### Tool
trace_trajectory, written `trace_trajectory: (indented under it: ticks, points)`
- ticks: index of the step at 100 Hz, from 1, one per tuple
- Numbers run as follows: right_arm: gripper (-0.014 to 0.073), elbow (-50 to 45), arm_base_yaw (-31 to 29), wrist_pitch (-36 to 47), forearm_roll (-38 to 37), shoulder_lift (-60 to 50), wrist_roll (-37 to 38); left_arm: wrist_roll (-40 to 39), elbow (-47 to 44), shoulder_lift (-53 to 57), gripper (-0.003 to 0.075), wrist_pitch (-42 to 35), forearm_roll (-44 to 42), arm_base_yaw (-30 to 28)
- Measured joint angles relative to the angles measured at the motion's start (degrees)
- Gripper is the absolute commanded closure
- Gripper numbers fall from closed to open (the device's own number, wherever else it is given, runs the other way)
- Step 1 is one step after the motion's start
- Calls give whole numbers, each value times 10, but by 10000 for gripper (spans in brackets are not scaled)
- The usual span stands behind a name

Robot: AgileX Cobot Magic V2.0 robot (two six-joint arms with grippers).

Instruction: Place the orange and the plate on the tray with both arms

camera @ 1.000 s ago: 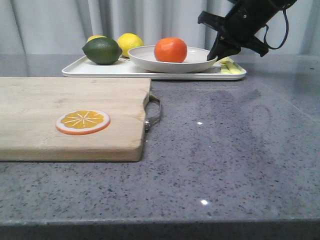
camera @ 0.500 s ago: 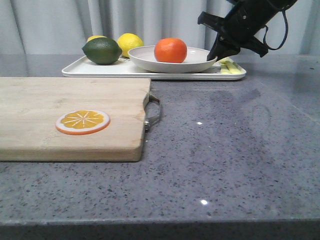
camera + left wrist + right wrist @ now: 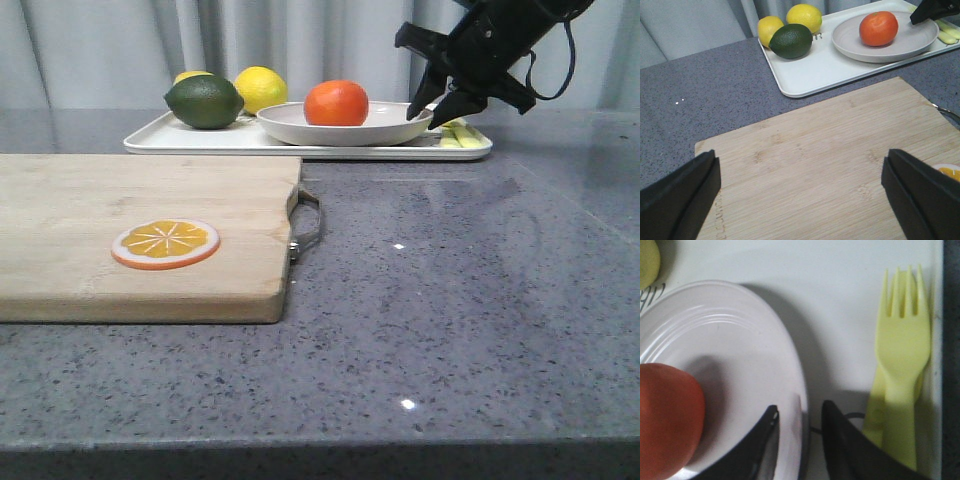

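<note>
Grey counter: tray holds plate (orange inside)

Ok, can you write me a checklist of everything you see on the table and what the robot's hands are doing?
Surface: speckled grey stone counter.
Job's things: round orange fruit sits in the beige round plate, which is on the white rectangular tray.
Clutter: dark green avocado, two yellow lemons, yellow plastic fork, wooden cutting board, orange slice disc.
Grippers: right gripper straddles the plate's rim, parted; left gripper open over the board.
Cables: black cable on the right arm.
Surroundings: grey curtain.
</note>
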State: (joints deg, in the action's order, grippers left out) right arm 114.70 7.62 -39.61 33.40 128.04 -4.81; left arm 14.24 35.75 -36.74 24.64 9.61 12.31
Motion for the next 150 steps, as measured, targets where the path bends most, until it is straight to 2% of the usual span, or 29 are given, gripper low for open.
trace_trajectory:
  ticks: [8,36,58,74,94,106,119,150]
  points:
    - [146,0,0,5,0,0,0,0,0,0,101,0,0,0]
    - [146,30,0,8,1,-5,-8,0,0,0,101,0,0,0]
    - [146,74,0,-1,1,-69,-101,0,0,0,101,0,0,0]
    - [146,76,0,-47,-29,-142,-158,0,0,0,101,0,0,0]
    - [146,59,0,-103,-86,-218,-181,0,0,0,101,0,0,0]
    - [146,3,0,-107,-93,-275,-193,0,0,0,102,0,0,0]
    - [148,-101,0,-81,-96,-346,-212,0,0,0,102,0,0,0]
    - [148,-446,0,91,-96,-577,-248,0,0,20,104,0,0,0]
